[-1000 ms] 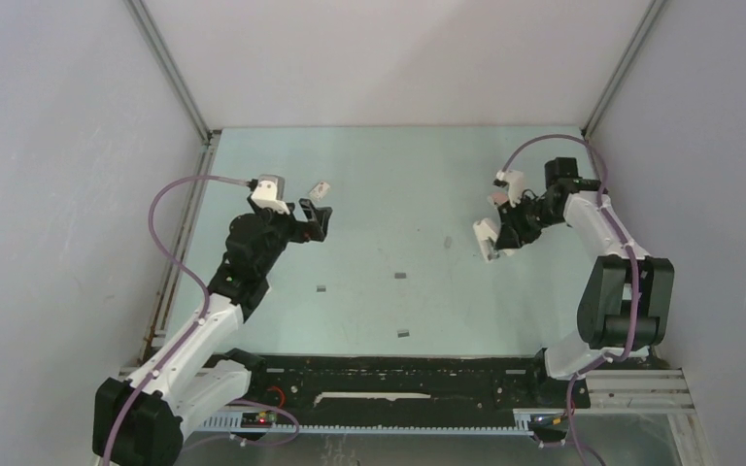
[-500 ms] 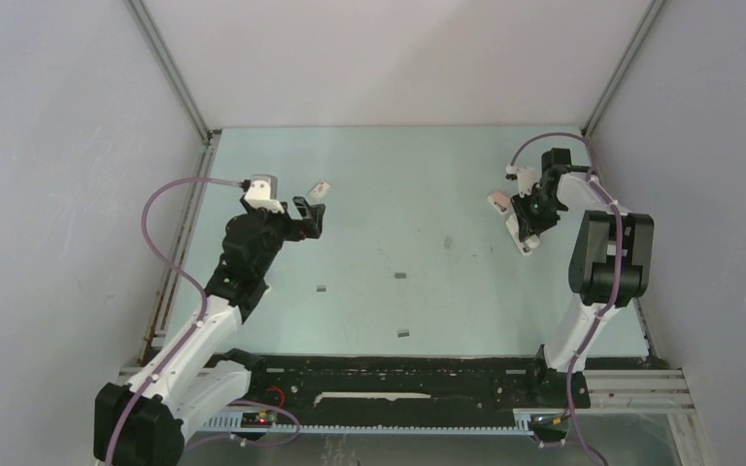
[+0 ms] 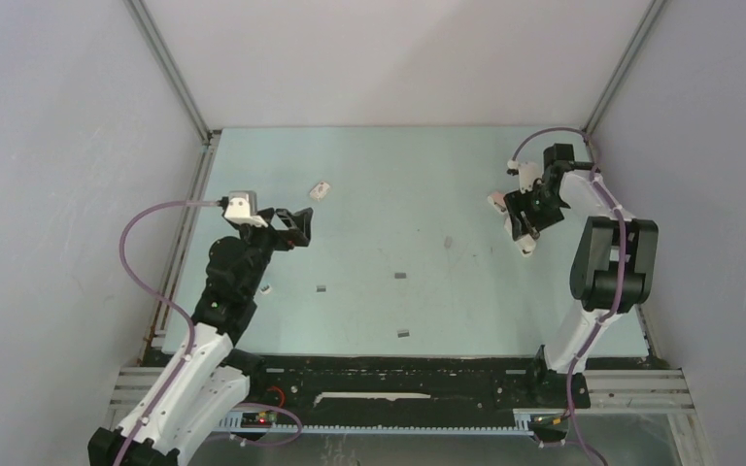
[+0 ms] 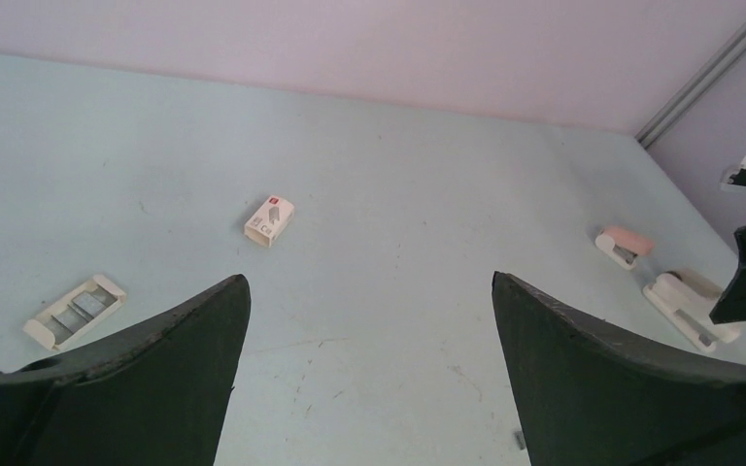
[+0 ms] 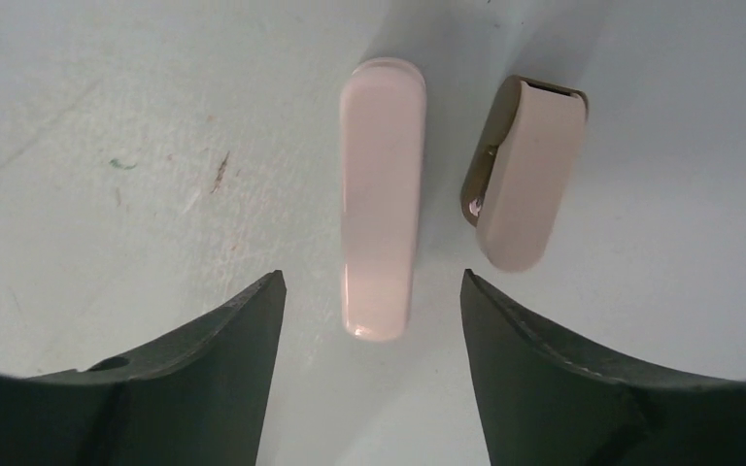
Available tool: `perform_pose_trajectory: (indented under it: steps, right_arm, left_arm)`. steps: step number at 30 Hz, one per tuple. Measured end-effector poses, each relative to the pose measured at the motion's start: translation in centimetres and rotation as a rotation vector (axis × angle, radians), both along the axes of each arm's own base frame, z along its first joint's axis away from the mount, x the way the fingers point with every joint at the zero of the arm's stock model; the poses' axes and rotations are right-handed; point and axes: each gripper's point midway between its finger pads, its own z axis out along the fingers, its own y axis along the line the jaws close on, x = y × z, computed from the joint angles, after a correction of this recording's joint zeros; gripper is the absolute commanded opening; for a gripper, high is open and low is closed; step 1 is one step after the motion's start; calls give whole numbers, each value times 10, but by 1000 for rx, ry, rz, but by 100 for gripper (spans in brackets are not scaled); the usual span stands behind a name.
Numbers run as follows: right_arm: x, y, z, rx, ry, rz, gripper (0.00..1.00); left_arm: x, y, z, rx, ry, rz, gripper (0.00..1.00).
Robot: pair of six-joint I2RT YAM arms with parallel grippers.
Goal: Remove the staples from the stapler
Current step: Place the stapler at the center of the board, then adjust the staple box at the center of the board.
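Observation:
A pale pink stapler [image 5: 382,194] lies flat on the table, its near end between my right gripper's [image 5: 371,282] open fingers with a gap on each side. From above, this stapler [image 3: 526,244] lies just below the right gripper [image 3: 528,219]. A second, beige stapler [image 5: 525,170] lies beside it, and it shows in the top view too [image 3: 497,201]. Three dark staples strips [image 3: 322,288] [image 3: 401,275] [image 3: 403,334] lie mid-table. My left gripper [image 3: 300,225] hangs wide open over bare table at the left, holding nothing [image 4: 369,282].
A small white-and-red box [image 4: 269,220] lies at the back left [image 3: 322,189]. A white tray [image 4: 73,311] with grey strips in it lies to the left of my left fingers. The side walls stand close to both arms.
The right gripper carried the stapler to the right, lowered it to the table beside the second one and opened. The left arm drew back toward the left and nearer.

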Motion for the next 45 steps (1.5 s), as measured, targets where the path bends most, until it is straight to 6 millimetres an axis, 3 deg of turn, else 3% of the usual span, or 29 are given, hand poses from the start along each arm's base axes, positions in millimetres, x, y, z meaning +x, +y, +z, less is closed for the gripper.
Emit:
perform_pose_trajectory:
  steps: [5, 10, 15, 22, 27, 32, 45]
  right_arm:
    - [2, 2, 41, 33, -113, 3, 77]
    - [1, 15, 86, 132, -241, 34, 76]
    - [-11, 60, 129, 401, -332, 151, 75]
    - [-37, 116, 161, 696, -339, 334, 73]
    - [-50, 139, 173, 804, -330, 411, 73]
    - [-58, 153, 176, 845, -314, 459, 72]
    - [-57, 160, 167, 879, -269, 464, 71]
  left_arm:
    - [-6, 4, 12, -32, -33, 13, 100]
    - [-2, 5, 3, -33, 6, 21, 100]
    - [5, 5, -12, -26, 83, 34, 100]
    - [12, 12, -5, -28, 103, 65, 100]
    - [17, 23, -8, -26, 122, 107, 100]
    - [25, 38, -24, -28, 192, 161, 100]
    - [48, 93, -44, -118, 329, 321, 100]
